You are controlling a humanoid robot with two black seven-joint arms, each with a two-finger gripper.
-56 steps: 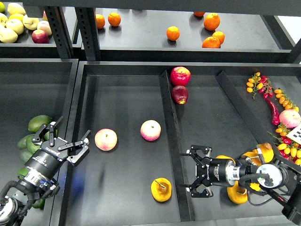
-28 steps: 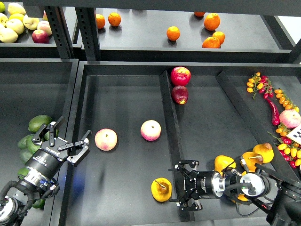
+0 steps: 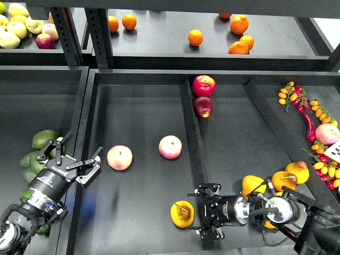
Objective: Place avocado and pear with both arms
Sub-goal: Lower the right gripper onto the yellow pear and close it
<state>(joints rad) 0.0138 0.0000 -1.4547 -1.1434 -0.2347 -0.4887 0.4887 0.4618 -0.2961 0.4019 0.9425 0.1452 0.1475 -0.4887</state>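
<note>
Far left: avocado [image 3: 44,138] among green fruit by the tray wall. Beside it, left gripper [image 3: 69,162], fingers spread, empty. Near centre: pear [image 3: 182,214] on the tray floor. Just right, right gripper [image 3: 205,212], fingers spread, over the divider [image 3: 192,143].

Fruit spread across the divided tray, arms low on both sides

The pear [image 3: 182,213] sits near the front, just left of the divider [image 3: 192,159], right gripper [image 3: 204,216] beside it; two round fruits [image 3: 119,157] lie behind, avocados [image 3: 44,138] far left by the left gripper [image 3: 69,160].
</note>
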